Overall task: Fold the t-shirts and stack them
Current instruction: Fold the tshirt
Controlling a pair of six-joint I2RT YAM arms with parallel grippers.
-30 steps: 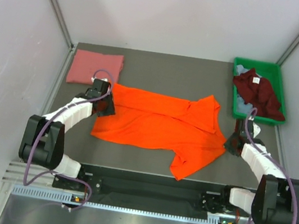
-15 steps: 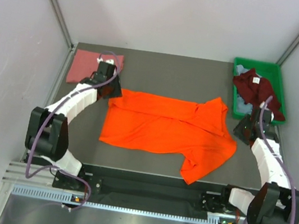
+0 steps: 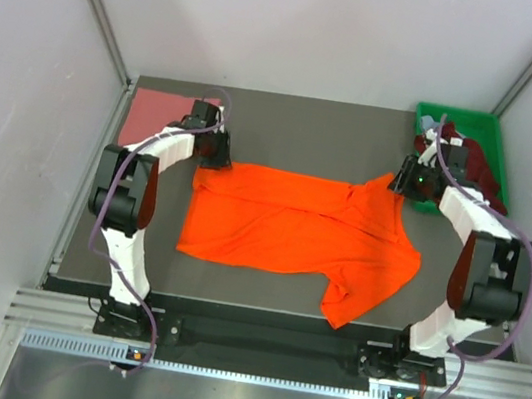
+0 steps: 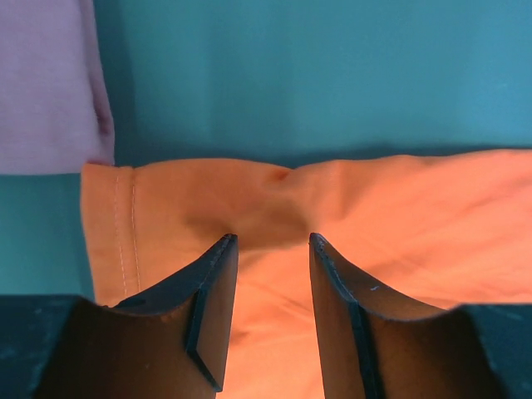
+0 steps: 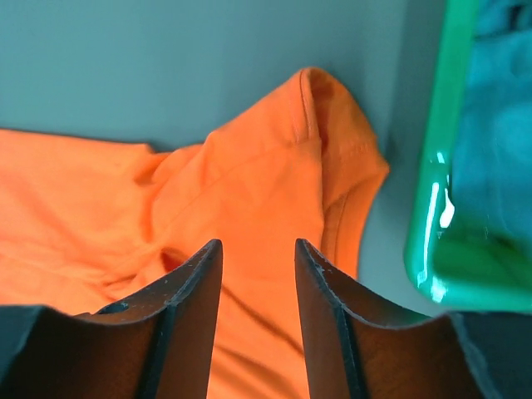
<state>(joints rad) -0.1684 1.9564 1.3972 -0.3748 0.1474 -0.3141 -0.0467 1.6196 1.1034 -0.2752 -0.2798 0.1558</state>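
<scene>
Top view
- Orange shirt (image 3: pixel 291 234): spread mostly flat mid-bench, long side left to right; a flap points toward the near edge at its right.
- Pink shirt (image 3: pixel 158 112): folded, far-left corner of the bench (image 3: pixel 308 125).
- Bin (image 3: pixel 466 118): green, far-right corner.
- Maroon shirt (image 3: pixel 481 171): bunched in the bin, partly hidden by the right arm.
- Left claw (image 3: pixel 215 151): at the orange shirt's far-left corner, just beside the pink shirt.
- Right claw (image 3: pixel 412 182): at the orange shirt's far-right corner, just beside the bin.

Left wrist view
- Left claw (image 4: pixel 272 241): released, fingers (image 4: pixel 208 291) apart, nothing between them.
- Orange shirt (image 4: pixel 374 216): lies under the tips; hemmed edge at left, one soft wrinkle ahead of the gap.
- Pink shirt (image 4: pixel 46 83): upper left, near the orange corner, no bench between them.

Right wrist view
- Right claw (image 5: pixel 258 245): released, fingers spread, gripping nothing.
- Orange shirt (image 5: pixel 249 183): below and ahead of the tips; stitched sleeve end rises to a rounded peak.
- Bin (image 5: pixel 432 208): glossy wall at right, near the sleeve, not touching.
- Blue-grey cloth (image 5: pixel 499 100): blurred, inside the bin.
</scene>
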